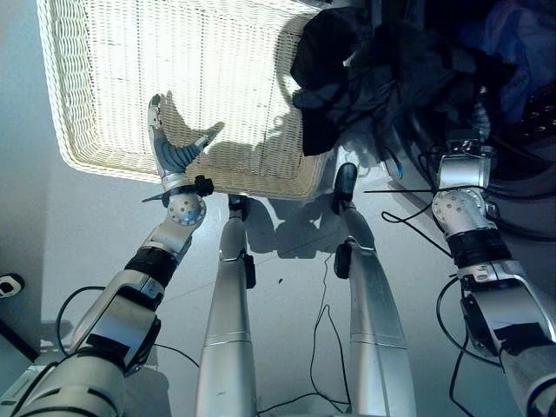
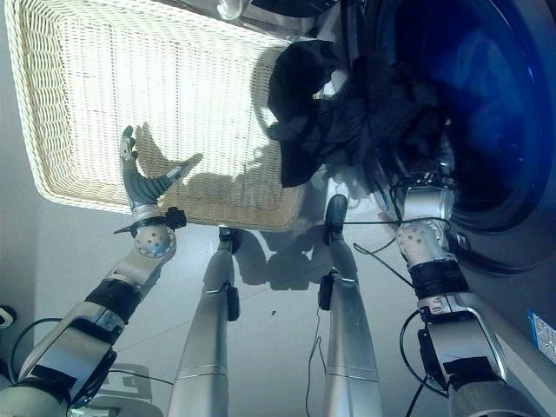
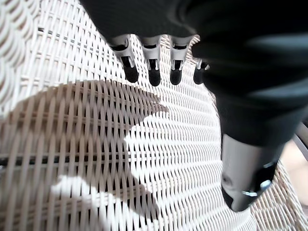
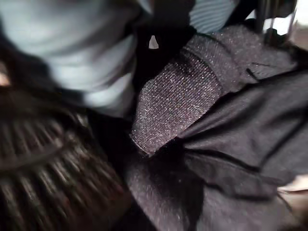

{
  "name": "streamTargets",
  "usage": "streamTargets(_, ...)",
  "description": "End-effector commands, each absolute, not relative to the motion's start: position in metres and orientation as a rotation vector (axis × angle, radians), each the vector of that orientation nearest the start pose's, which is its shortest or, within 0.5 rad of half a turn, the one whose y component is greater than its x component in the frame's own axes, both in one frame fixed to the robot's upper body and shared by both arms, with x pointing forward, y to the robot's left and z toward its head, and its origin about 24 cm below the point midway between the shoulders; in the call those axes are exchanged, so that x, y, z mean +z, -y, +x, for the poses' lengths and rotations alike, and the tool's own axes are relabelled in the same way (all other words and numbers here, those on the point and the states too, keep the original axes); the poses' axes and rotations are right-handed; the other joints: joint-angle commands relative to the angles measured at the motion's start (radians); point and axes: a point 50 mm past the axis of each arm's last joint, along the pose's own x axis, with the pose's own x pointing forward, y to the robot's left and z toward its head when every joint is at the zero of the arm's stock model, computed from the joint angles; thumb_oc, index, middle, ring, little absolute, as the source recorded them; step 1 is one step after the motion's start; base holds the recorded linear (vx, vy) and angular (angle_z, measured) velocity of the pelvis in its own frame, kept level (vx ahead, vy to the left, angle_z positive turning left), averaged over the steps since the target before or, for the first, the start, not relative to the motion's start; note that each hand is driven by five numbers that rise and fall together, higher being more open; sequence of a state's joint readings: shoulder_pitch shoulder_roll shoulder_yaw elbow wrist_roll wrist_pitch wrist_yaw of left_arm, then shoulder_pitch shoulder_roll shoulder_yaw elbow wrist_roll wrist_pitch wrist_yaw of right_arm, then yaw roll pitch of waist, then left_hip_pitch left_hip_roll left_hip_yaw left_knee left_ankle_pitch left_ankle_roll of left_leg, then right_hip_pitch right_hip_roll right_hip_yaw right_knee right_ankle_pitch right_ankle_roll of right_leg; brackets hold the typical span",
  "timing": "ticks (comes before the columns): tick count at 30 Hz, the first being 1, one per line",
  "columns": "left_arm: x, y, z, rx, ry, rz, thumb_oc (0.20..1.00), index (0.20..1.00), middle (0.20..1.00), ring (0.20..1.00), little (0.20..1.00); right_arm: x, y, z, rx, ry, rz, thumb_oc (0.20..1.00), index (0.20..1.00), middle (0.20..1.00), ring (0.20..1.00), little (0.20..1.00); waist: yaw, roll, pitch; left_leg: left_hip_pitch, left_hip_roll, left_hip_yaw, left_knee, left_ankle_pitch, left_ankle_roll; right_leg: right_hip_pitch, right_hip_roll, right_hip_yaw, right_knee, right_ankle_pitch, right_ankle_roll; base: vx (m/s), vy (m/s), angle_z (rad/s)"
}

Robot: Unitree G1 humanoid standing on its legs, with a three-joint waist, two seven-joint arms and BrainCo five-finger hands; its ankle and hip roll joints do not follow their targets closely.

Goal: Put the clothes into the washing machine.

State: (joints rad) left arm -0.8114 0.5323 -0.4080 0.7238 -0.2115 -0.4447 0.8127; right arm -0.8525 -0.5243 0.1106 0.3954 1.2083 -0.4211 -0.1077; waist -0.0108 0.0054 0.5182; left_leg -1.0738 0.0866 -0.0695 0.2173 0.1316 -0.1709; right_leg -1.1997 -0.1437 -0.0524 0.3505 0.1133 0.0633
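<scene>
A bundle of dark clothes (image 1: 373, 78) hangs over the right rim of the white wicker basket (image 1: 104, 78), reaching toward the washing machine's round opening (image 2: 495, 104). My right arm runs up into this bundle. In the right wrist view, dark knitted cloth (image 4: 231, 144) lies right against my right hand (image 4: 43, 168) and hides its fingers. My left hand (image 1: 169, 148) hovers over the basket's near edge. Its fingers (image 3: 149, 72) are straight and spread above the bare weave (image 3: 96, 159), and it holds nothing.
The basket stands on a grey floor (image 1: 287, 261), with the washing machine's dark door ring (image 1: 521, 226) to its right. A small white object (image 1: 7, 285) lies on the floor at far left. A pale cloth (image 2: 234, 9) shows beyond the basket's far rim.
</scene>
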Motion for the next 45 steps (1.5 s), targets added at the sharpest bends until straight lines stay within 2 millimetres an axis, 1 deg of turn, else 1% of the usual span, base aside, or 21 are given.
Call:
streamTargets(1, 0.199, -0.216, 0.363, 0.578, 0.675, 0.223, 1.000, 1.000, 1.000, 1.000, 1.000, 0.290, 0.192, 0.338, 0.131, 0.838, 0.303, 0.200, 0.200, 0.200, 0.200, 0.200, 0.003, 0.009, 0.002, 0.005, -0.104, 0.020, 0.006, -0.002, 0.087, 0.060, 0.059, -0.081, -0.033, 0.034, 0.079, 0.00, 0.000, 0.00)
streamTargets(2, 0.199, -0.215, 0.362, 0.578, 0.674, 0.223, 1.000, 1.000, 1.000, 1.000, 1.000, 0.290, 0.189, 0.338, 0.134, 0.835, 0.272, 0.200, 0.200, 0.200, 0.200, 0.200, 0.002, 0.009, 0.002, 0.005, -0.104, 0.020, 0.006, -0.001, 0.087, 0.059, 0.059, -0.082, -0.032, 0.033, 0.079, 0.00, 0.000, 0.00)
streamTargets(4, 0.196, -0.213, 0.360, 0.571, 0.677, 0.224, 1.000, 1.000, 1.000, 1.000, 1.000, 0.286, 0.170, 0.333, 0.191, 0.816, 0.075, 0.200, 0.200, 0.200, 0.200, 0.200, 0.004, 0.009, 0.002, 0.002, -0.103, 0.023, 0.008, 0.003, 0.089, 0.056, 0.060, -0.085, -0.021, 0.028, 0.076, 0.00, 0.000, 0.00)
streamTargets(7, 0.195, -0.213, 0.359, 0.569, 0.678, 0.226, 1.000, 1.000, 1.000, 1.000, 1.000, 0.283, 0.165, 0.331, 0.234, 0.804, 0.052, 0.200, 0.200, 0.200, 0.200, 0.200, 0.004, 0.009, 0.002, 0.000, -0.103, 0.024, 0.011, 0.004, 0.090, 0.054, 0.059, -0.086, -0.015, 0.026, 0.076, 0.00, 0.000, 0.00)
streamTargets(8, 0.196, -0.212, 0.359, 0.568, 0.681, 0.229, 1.000, 1.000, 1.000, 1.000, 1.000, 0.278, 0.155, 0.328, 0.269, 0.808, -0.028, 0.200, 0.200, 0.200, 0.200, 0.200, 0.003, 0.007, 0.002, -0.002, -0.105, 0.026, 0.014, 0.004, 0.091, 0.052, 0.060, -0.089, -0.014, 0.026, 0.076, 0.00, 0.000, 0.00)
streamTargets(9, 0.195, -0.211, 0.359, 0.568, 0.682, 0.230, 1.000, 1.000, 1.000, 1.000, 1.000, 0.278, 0.153, 0.328, 0.275, 0.808, -0.042, 0.200, 0.200, 0.200, 0.200, 0.200, 0.002, 0.006, 0.002, -0.002, -0.105, 0.026, 0.014, 0.004, 0.091, 0.052, 0.059, -0.089, -0.014, 0.026, 0.076, 0.00, 0.000, 0.00)
streamTargets(11, 0.196, -0.210, 0.358, 0.568, 0.685, 0.229, 1.000, 1.000, 1.000, 1.000, 1.000, 0.277, 0.143, 0.325, 0.277, 0.838, -0.199, 0.200, 0.200, 0.200, 0.200, 0.200, 0.001, 0.006, 0.002, -0.006, -0.106, 0.029, 0.017, 0.004, 0.091, 0.048, 0.060, -0.088, -0.014, 0.027, 0.077, 0.00, 0.000, 0.00)
streamTargets(12, 0.196, -0.210, 0.358, 0.569, 0.686, 0.228, 1.000, 1.000, 1.000, 1.000, 1.000, 0.276, 0.141, 0.324, 0.275, 0.843, -0.228, 0.200, 0.200, 0.200, 0.200, 0.200, 0.000, 0.006, 0.002, -0.007, -0.105, 0.029, 0.018, 0.004, 0.091, 0.047, 0.060, -0.088, -0.013, 0.027, 0.077, 0.00, 0.000, 0.00)
streamTargets(14, 0.197, -0.207, 0.358, 0.569, 0.688, 0.228, 1.000, 1.000, 1.000, 1.000, 1.000, 0.277, 0.132, 0.320, 0.267, 0.867, -0.374, 0.200, 0.200, 0.200, 0.200, 0.200, 0.000, 0.006, 0.002, -0.009, -0.105, 0.031, 0.016, 0.007, 0.091, 0.045, 0.061, -0.088, -0.010, 0.027, 0.077, 0.00, 0.000, 0.00)
streamTargets(16, 0.196, -0.203, 0.358, 0.561, 0.687, 0.228, 1.000, 1.000, 1.000, 1.000, 1.000, 0.279, 0.123, 0.319, 0.217, 0.899, -0.631, 0.200, 0.200, 0.200, 0.200, 0.200, 0.001, 0.006, 0.002, -0.011, -0.105, 0.034, 0.024, 0.008, 0.090, 0.042, 0.063, -0.086, -0.001, 0.026, 0.077, 0.00, 0.000, 0.00)
streamTargets(21, 0.197, -0.198, 0.361, 0.542, 0.686, 0.226, 1.000, 1.000, 1.000, 1.000, 1.000, 0.284, 0.118, 0.327, 0.084, 0.912, -0.974, 0.200, 0.200, 0.200, 0.200, 0.200, 0.006, 0.012, 0.002, -0.009, -0.110, 0.035, 0.031, 0.006, 0.091, 0.044, 0.063, -0.086, 0.001, 0.027, 0.080, 0.00, -0.005, 0.04)
streamTargets(23, 0.200, -0.194, 0.363, 0.529, 0.687, 0.229, 1.000, 1.000, 1.000, 1.000, 1.000, 0.291, 0.115, 0.332, 0.005, 0.921, -1.162, 0.200, 0.200, 0.200, 0.200, 0.200, 0.013, 0.014, 0.002, -0.008, -0.112, 0.034, 0.031, 0.008, 0.090, 0.046, 0.059, -0.090, -0.001, 0.029, 0.082, 0.00, 0.000, 0.00)
streamTargets(24, 0.200, -0.195, 0.363, 0.530, 0.687, 0.228, 1.000, 1.000, 1.000, 1.000, 1.000, 0.291, 0.114, 0.332, 0.005, 0.922, -1.163, 0.200, 0.200, 0.200, 0.200, 0.200, 0.012, 0.015, 0.002, -0.009, -0.112, 0.034, 0.031, 0.008, 0.090, 0.045, 0.059, -0.090, -0.001, 0.029, 0.082, 0.00, 0.000, 0.00)
streamTargets(26, 0.202, -0.193, 0.364, 0.520, 0.687, 0.231, 1.000, 1.000, 1.000, 1.000, 1.000, 0.297, 0.111, 0.335, -0.039, 0.941, -1.258, 0.200, 0.200, 0.200, 0.200, 0.200, 0.018, 0.017, 0.002, -0.011, -0.116, 0.030, 0.033, 0.007, 0.090, 0.044, 0.059, -0.092, -0.003, 0.032, 0.083, 0.00, 0.000, 0.00)
streamTargets(33, 0.209, -0.190, 0.369, 0.492, 0.691, 0.242, 1.000, 1.000, 1.000, 1.000, 1.000, 0.313, 0.096, 0.343, -0.111, 0.961, -1.466, 0.200, 0.200, 0.200, 0.200, 0.200, 0.042, 0.022, 0.002, -0.012, -0.130, 0.015, 0.035, 0.009, 0.092, 0.045, 0.055, -0.101, -0.010, 0.038, 0.083, 0.00, -0.005, 0.01)
streamTargets(34, 0.210, -0.189, 0.369, 0.489, 0.690, 0.244, 1.000, 1.000, 1.000, 1.000, 1.000, 0.314, 0.096, 0.345, -0.126, 0.954, -1.482, 0.272, 0.272, 0.272, 0.272, 0.272, 0.044, 0.023, 0.002, -0.013, -0.130, 0.013, 0.037, 0.008, 0.092, 0.044, 0.054, -0.102, -0.008, 0.038, 0.083, 0.01, -0.018, 0.05)
streamTargets(35, 0.211, -0.189, 0.369, 0.486, 0.690, 0.244, 1.000, 1.000, 1.000, 1.000, 1.000, 0.315, 0.096, 0.347, -0.143, 0.938, -1.504, 0.401, 0.401, 0.401, 0.401, 0.401, 0.046, 0.023, 0.002, -0.013, -0.131, 0.012, 0.038, 0.009, 0.092, 0.044, 0.054, -0.103, -0.007, 0.038, 0.083, 0.00, 0.000, 0.00)
streamTargets(36, 0.212, -0.189, 0.370, 0.482, 0.691, 0.245, 1.000, 1.000, 1.000, 1.000, 1.000, 0.316, 0.098, 0.351, -0.175, 0.888, -1.547, 1.000, 1.000, 1.000, 1.000, 1.000, 0.050, 0.024, 0.002, -0.015, -0.135, 0.010, 0.039, 0.010, 0.092, 0.042, 0.054, -0.104, -0.007, 0.039, 0.082, 0.00, 0.000, 0.00)
streamTargets(39, 0.213, -0.188, 0.370, 0.478, 0.690, 0.249, 1.000, 1.000, 1.000, 1.000, 1.000, 0.316, 0.099, 0.355, -0.195, 0.859, -1.600, 1.000, 1.000, 1.000, 1.000, 1.000, 0.054, 0.023, 0.002, -0.014, -0.136, 0.007, 0.039, 0.009, 0.095, 0.044, 0.052, -0.108, -0.008, 0.040, 0.081, 0.01, -0.007, 0.05)
streamTargets(41, 0.215, -0.186, 0.371, 0.474, 0.693, 0.252, 1.000, 1.000, 1.000, 1.000, 1.000, 0.318, 0.101, 0.360, -0.220, 0.784, -1.699, 1.000, 1.000, 1.000, 1.000, 1.000, 0.057, 0.021, 0.002, -0.017, -0.141, 0.003, 0.039, 0.009, 0.095, 0.039, 0.056, -0.109, -0.006, 0.040, 0.079, 0.01, -0.009, 0.09)
streamTargets(45, 0.217, -0.187, 0.371, 0.470, 0.698, 0.257, 1.000, 1.000, 1.000, 1.000, 1.000, 0.317, 0.103, 0.364, -0.226, 0.687, -1.815, 1.000, 1.000, 1.000, 1.000, 1.000, 0.062, 0.017, 0.002, -0.021, -0.143, -0.001, 0.040, 0.010, 0.097, 0.037, 0.056, -0.114, -0.007, 0.042, 0.077, 0.00, -0.004, 0.02)
